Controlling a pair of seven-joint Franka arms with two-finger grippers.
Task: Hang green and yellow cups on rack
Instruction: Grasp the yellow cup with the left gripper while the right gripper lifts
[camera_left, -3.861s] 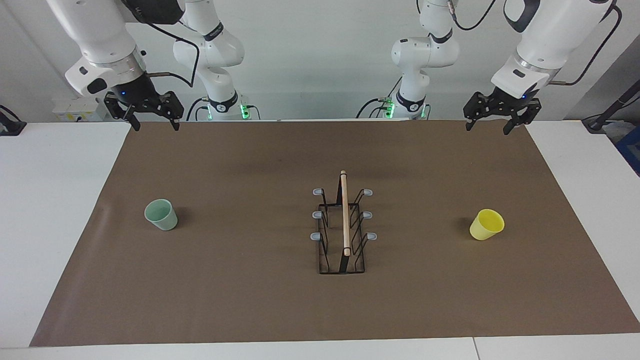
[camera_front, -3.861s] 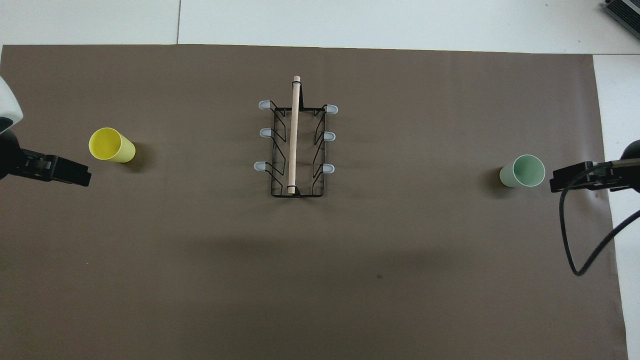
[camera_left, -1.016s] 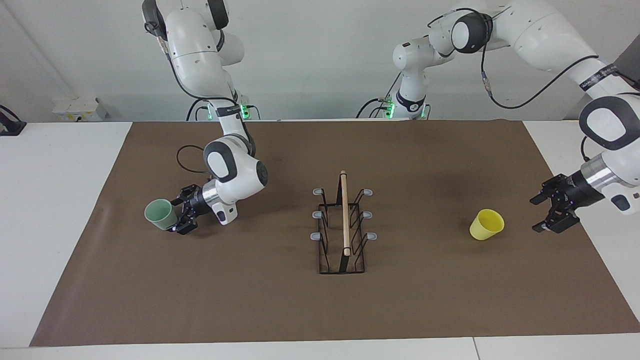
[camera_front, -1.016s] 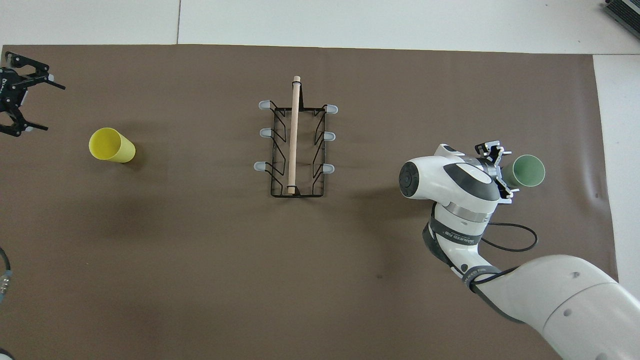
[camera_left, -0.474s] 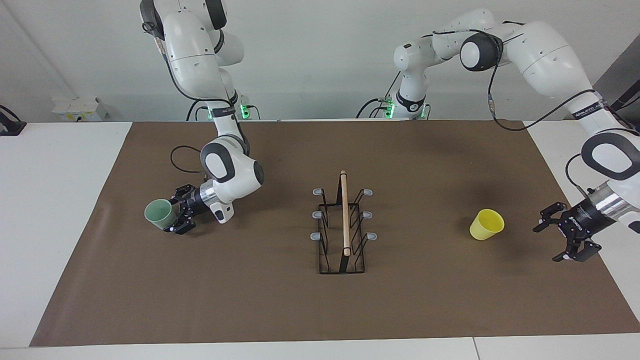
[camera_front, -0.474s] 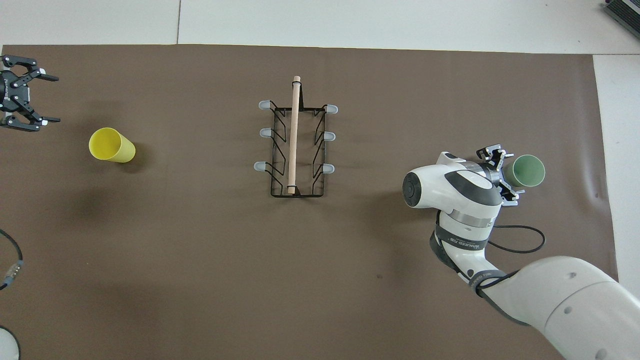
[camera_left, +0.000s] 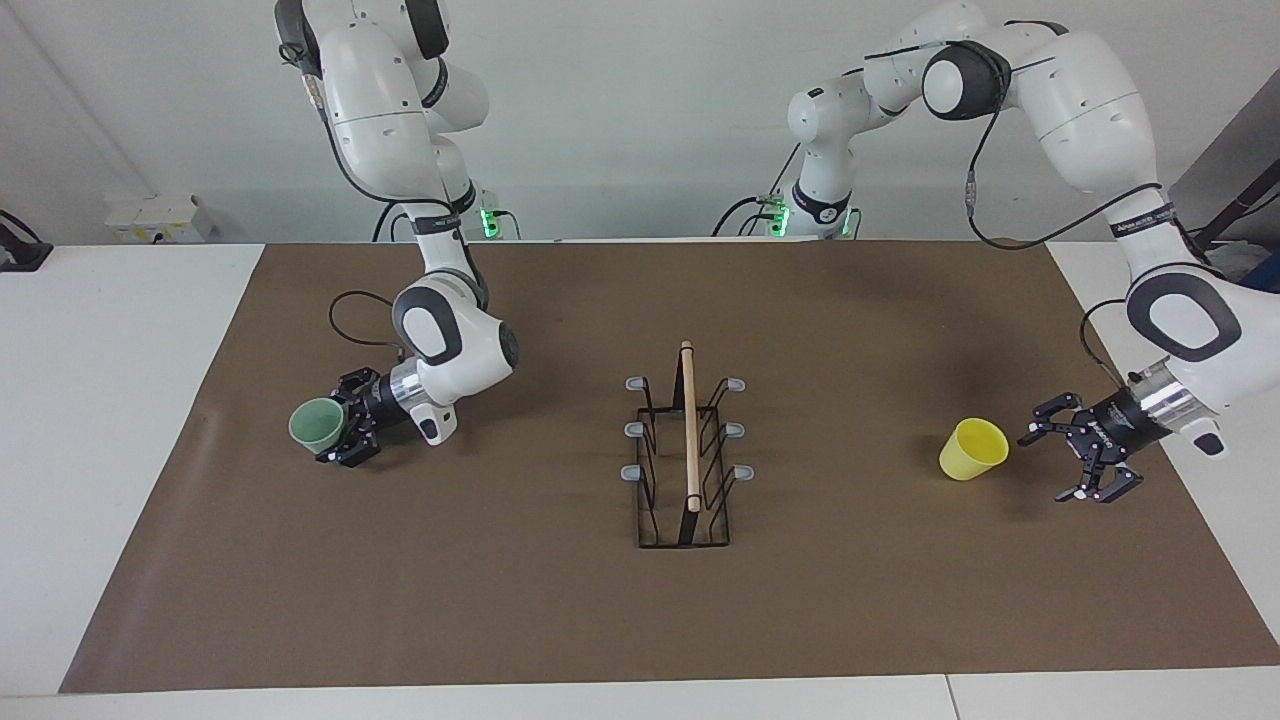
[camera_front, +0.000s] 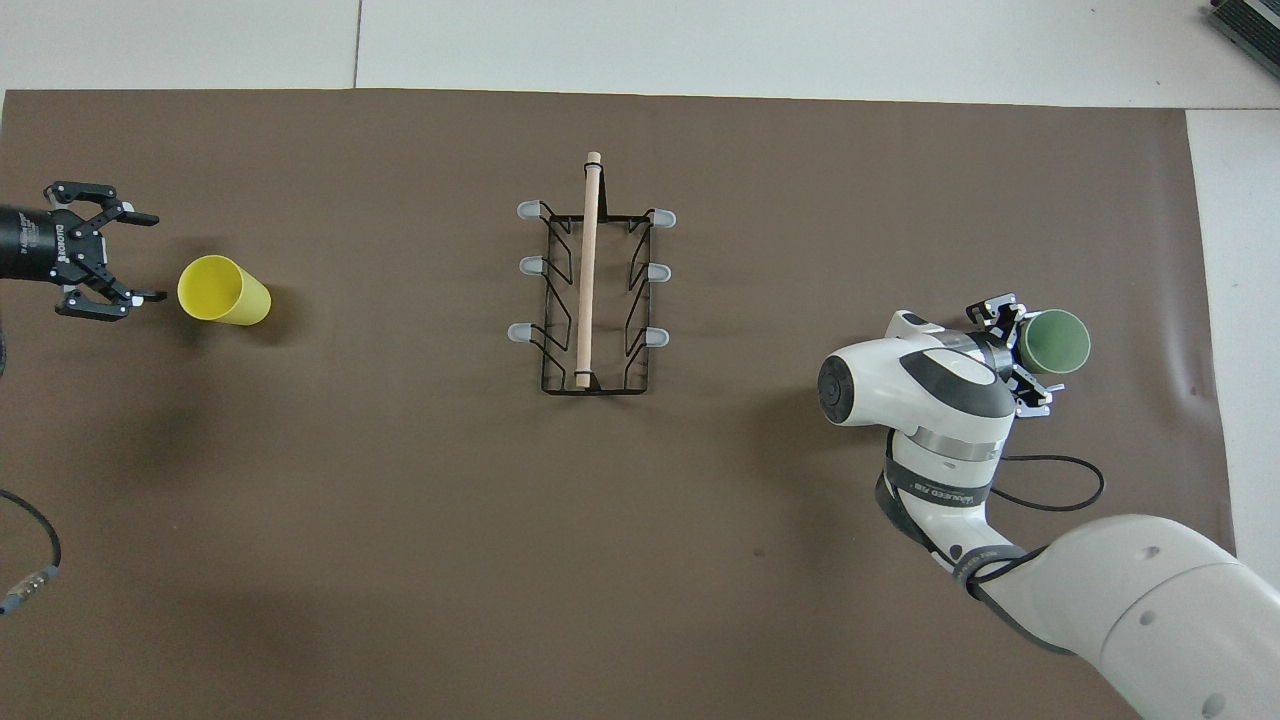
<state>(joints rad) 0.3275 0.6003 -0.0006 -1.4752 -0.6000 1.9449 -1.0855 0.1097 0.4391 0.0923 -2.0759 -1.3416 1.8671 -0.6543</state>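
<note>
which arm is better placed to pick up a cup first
The right arm. Its gripper already has its fingers on either side of the green cup. The left gripper is open beside the yellow cup, with a gap between them. No cup is on the rack yet.

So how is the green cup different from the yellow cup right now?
The green cup is pale mint; the yellow cup is bright yellow. The green cup sits toward the right arm's end of the table, with the right gripper around it; the yellow cup sits toward the left arm's end, and the open left gripper is beside it, not touching. Both are small, handleless, about the same size, and not on the rack yet.
</note>
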